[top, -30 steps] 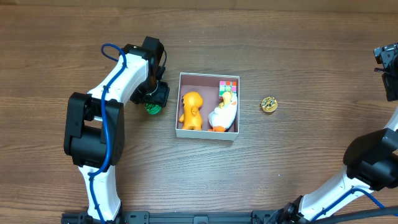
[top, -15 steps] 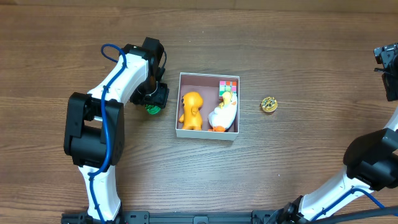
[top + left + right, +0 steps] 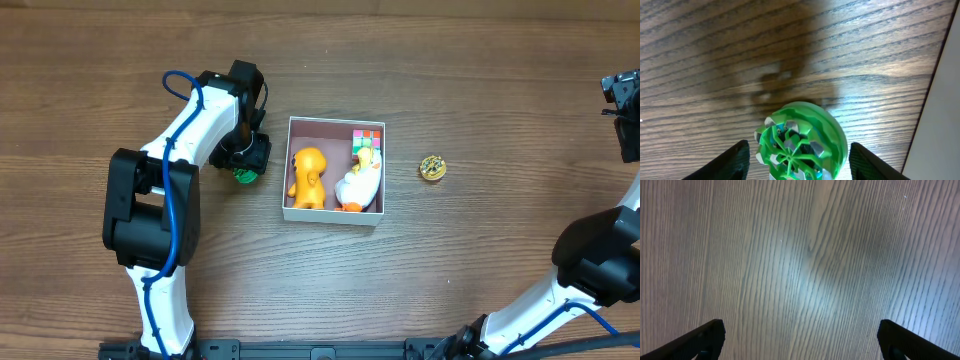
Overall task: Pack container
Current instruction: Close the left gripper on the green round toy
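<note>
Straddling a green ridged toy (image 3: 802, 137), the left gripper (image 3: 796, 155) stands released, a gap showing beside one finger. Just to its right lies the container (image 3: 333, 215), holding an orange figure (image 3: 307, 176), a white duck (image 3: 360, 182) and a coloured cube (image 3: 368, 137). Farther off, the right gripper (image 3: 801, 335) hangs spread wide above the wood-grain desk (image 3: 300, 290).

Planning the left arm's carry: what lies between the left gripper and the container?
Nothing but bare table, in the overhead view. The left gripper straddles a green toy, and only wood separates them from the container.
</note>
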Available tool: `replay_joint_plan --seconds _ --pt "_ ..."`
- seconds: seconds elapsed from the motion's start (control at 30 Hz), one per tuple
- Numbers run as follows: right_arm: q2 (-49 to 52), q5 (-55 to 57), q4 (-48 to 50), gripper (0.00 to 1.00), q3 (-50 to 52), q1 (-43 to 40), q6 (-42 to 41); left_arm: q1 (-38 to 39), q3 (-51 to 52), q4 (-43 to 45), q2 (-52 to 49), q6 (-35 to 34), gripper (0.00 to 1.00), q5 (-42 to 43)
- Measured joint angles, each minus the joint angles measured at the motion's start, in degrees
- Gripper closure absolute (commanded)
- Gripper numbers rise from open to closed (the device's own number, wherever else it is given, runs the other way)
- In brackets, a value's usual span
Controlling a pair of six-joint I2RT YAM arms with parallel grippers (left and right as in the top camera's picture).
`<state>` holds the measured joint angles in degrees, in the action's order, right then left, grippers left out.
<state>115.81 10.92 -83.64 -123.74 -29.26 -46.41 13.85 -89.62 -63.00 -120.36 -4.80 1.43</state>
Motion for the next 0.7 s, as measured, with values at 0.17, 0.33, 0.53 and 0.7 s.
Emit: replay_joint_plan --seconds 0.17,0.33,0.53,0.7 --pt "0.00 0.00 0.00 0.00 0.00 0.00 0.00 0.00 0.59 0.02 0.00 0.00 0.32 0.00" --pt "0.00 0.00 0.00 0.00 0.00 0.00 -0.02 0.00 0.87 0.35 0.00 0.00 0.31 0.02" --pt "0.00 0.00 -0.02 0.00 0.00 0.00 0.00 0.00 0.87 1.07 0.00 0.00 0.31 0.31" --pt "0.00 0.00 -0.04 0.00 0.00 0.00 -0.02 0.00 0.87 1.29 0.00 0.00 0.31 0.46"
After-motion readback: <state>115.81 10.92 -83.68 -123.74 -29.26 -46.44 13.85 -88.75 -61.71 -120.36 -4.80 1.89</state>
